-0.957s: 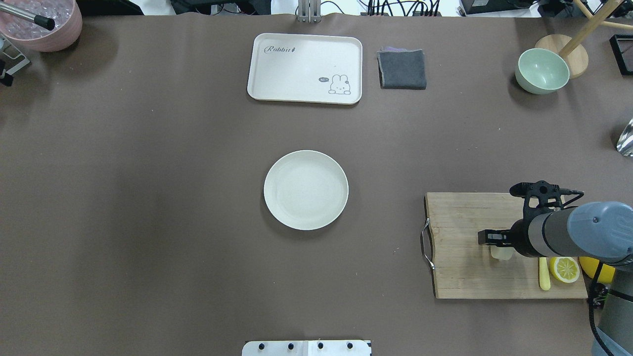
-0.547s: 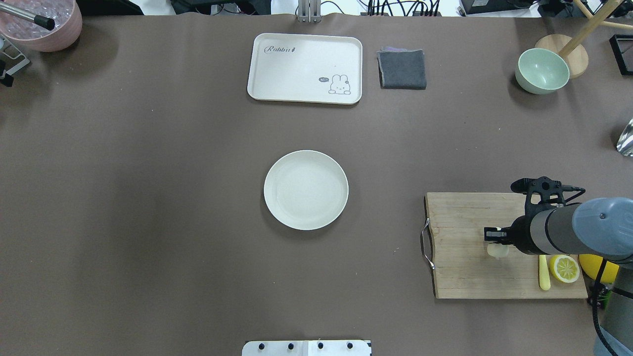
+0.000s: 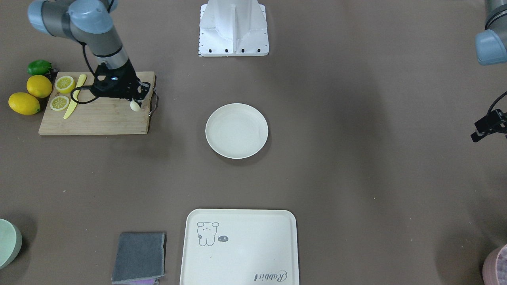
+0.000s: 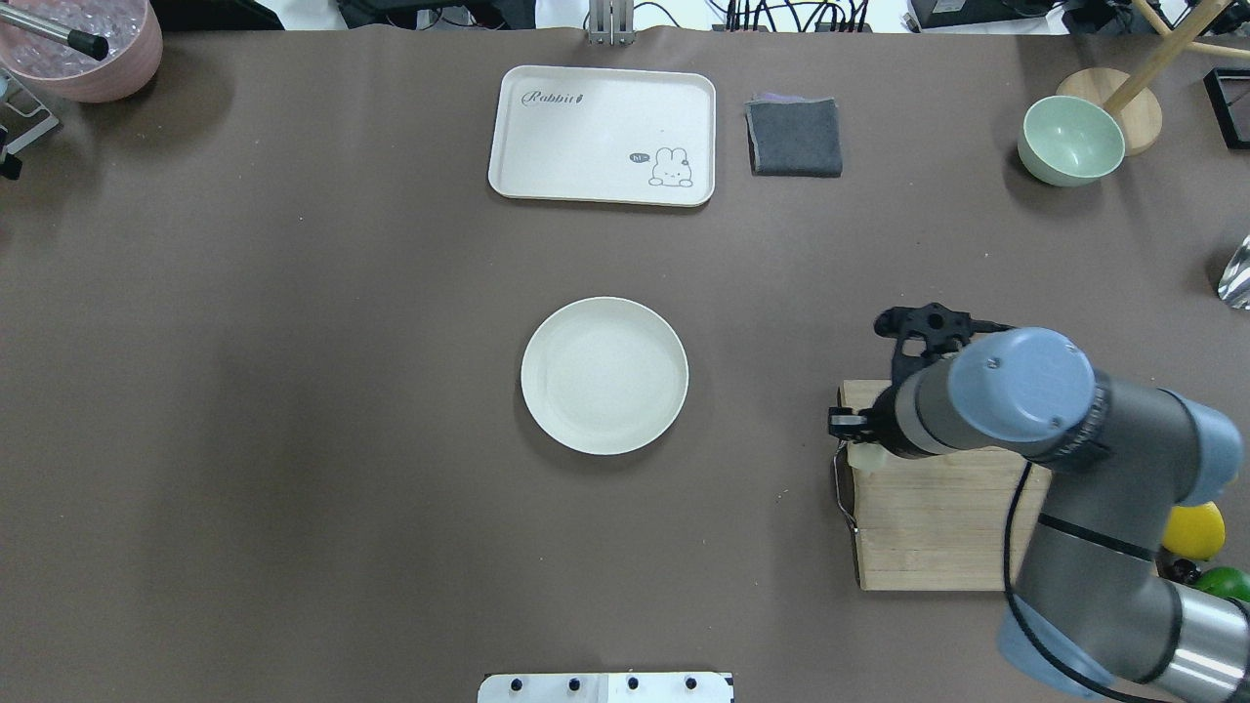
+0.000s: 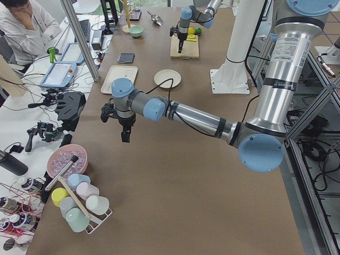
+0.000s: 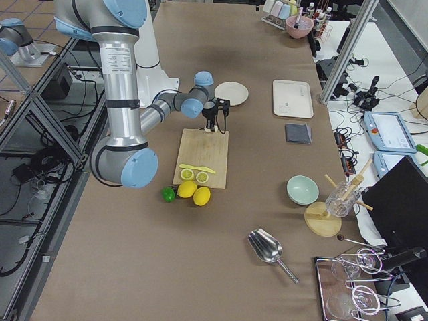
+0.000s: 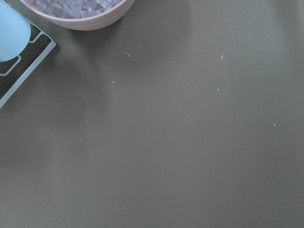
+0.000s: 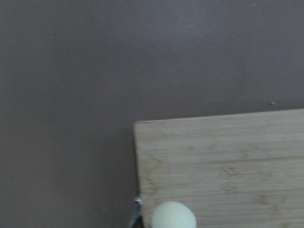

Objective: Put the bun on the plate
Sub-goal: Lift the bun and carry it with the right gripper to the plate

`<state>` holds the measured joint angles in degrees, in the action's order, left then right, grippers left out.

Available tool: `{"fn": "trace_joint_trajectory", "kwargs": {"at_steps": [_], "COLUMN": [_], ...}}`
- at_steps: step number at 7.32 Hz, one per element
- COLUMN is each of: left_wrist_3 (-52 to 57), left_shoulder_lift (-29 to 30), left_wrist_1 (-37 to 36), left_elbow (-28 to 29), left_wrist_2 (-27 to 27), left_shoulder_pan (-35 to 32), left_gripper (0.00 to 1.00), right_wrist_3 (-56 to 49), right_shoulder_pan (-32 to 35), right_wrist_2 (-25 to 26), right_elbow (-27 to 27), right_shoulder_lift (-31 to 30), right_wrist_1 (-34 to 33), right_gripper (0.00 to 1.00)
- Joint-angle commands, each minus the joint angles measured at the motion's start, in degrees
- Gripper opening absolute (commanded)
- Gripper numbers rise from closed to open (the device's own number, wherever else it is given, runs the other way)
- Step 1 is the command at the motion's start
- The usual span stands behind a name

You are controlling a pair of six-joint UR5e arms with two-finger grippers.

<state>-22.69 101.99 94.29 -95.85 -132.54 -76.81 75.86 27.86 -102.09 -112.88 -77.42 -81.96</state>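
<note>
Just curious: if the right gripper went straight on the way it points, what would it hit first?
Probably the cutting board, near its metal handle; the right gripper points down, holding the bun above it.

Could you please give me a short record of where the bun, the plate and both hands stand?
bun: held in right hand, above cutting board's handle end
plate: table centre, apart from the cutting board
right hand: shut on bun
left hand: far table end, open or shut unclear
task: bun not yet on plate
</note>
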Motion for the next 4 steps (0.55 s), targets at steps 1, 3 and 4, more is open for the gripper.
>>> {"fn": "trace_joint_trajectory", "kwargs": {"at_steps": [1,3,4], "left_wrist_3": [0.0,0.3,0.4], "left_shoulder_lift": [-0.2,-1.2,-1.6], "left_wrist_1": [-0.1,0.0,0.0], "left_elbow": [0.2,0.2,0.0], "left_wrist_2": [0.0,0.0,0.0], "left_shoulder_pan": [0.0,0.0,0.0], "left_gripper": [0.98,0.98,0.98], "right_wrist_3": [4.0,6.9,7.1], "right_shoulder_pan": [-0.3,-0.4,-0.4], "right_wrist_2": [0.1,0.3,0.4], "right_elbow": [7.4,17.6,23.0], "right_shoulder_lift": [16.7,27.1,32.0], "right_wrist_1": [-8.0,-7.5,-7.3], "right_gripper": [0.05,0.13,0.2]}}
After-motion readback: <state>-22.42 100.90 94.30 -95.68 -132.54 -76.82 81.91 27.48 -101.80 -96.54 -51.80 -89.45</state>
